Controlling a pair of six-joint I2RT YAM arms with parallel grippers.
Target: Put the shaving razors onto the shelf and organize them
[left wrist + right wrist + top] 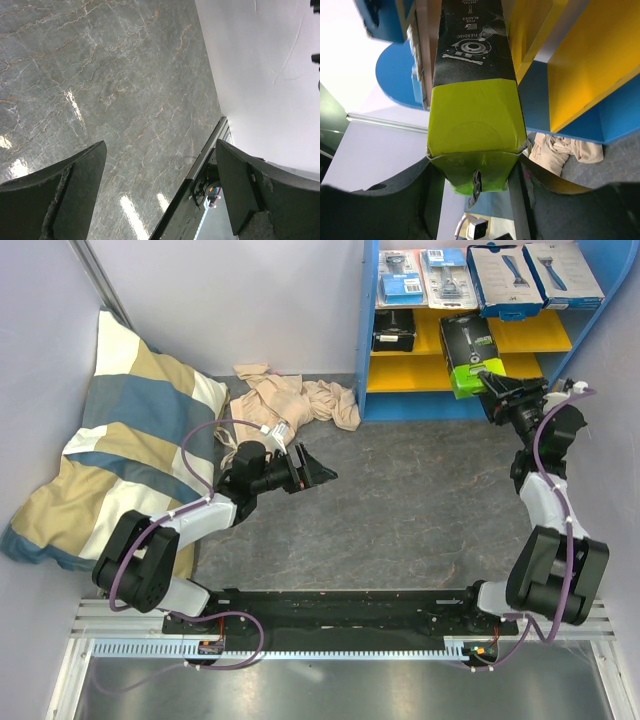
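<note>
1. Grey marbled desk [420, 500] walled in white, with a striped pillow [130, 430] at the left, a beige cloth [295, 400] near the back, and the shelf [372, 350] in the far right corner.
2. Progress looks close to complete. Four packs lie side by side on the shelf's top level: two blister packs [447, 278] and two white-blue boxes [505, 280]. The stored black box [393, 330] sits on the upper yellow board [545, 332].
3. No razor pack lies on the desk, so only the sixth seems left to place.
4. That sixth one, the held black box [475, 115], is at the shelf's open front. It is tilted, its black end reaching in over the yellow boards. Which board it will rest on I cannot tell.
5. It is a long, flat carton, black with white print, and its lime-green end is creased and slightly torn at the flap.
6. The right end effector [475, 175] grips that lime-green end, one finger on each side.
7. The left end effector [315, 472] hangs over the bare desk, jaws wide apart and empty.
</note>
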